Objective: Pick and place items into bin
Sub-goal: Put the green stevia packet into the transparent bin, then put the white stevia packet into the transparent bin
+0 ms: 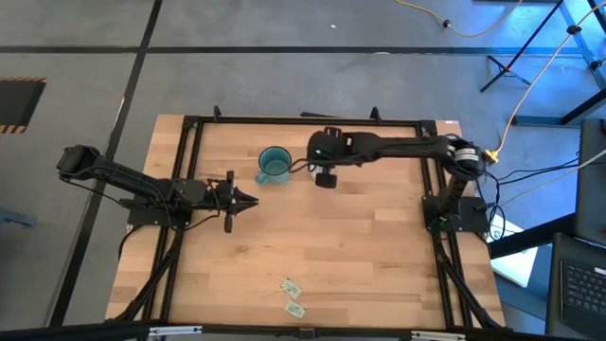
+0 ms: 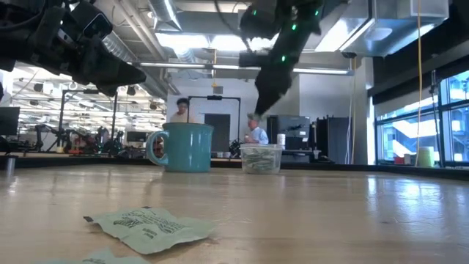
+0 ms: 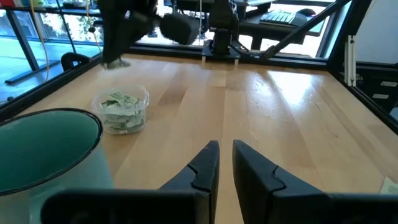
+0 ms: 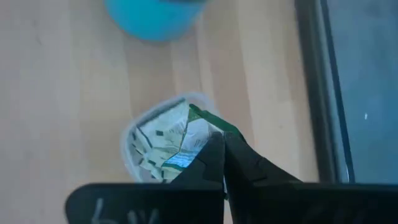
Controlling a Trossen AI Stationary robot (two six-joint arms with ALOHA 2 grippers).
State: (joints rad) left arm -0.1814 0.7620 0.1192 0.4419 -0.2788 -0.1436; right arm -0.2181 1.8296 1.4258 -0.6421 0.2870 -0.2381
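The clear plastic cup [image 4: 163, 144], the bin, stands on the table right of the teal mug [image 1: 274, 164] and holds several pale green packets; it also shows in the low view [image 2: 261, 158] and the left wrist view [image 3: 121, 111]. My right gripper [image 4: 221, 142] hangs straight above the cup [image 1: 325, 175], shut on a packet. Two more pale green packets [image 1: 291, 286] [image 1: 294, 309] lie flat near the table's near edge; one fills the low view's foreground [image 2: 150, 226]. My left gripper [image 3: 225, 163] hovers left of the mug [image 1: 244, 201], open by a narrow gap, touching nothing. My right gripper pinches a packet with a green edge [image 4: 208, 122] between its two fingertips, coming from above and pointing down. The packet is lifted clear, just over the cup's mouth. Which part of the packet the fingers are on is hidden by the fingers.
The teal mug [image 2: 183, 147] stands close beside the cup on its left. A black frame [image 1: 189, 123] runs along the table's far, left and right sides. Bare wood [image 1: 360, 256] lies between the arms and the near packets. People [image 2: 178, 110] show in the room behind.
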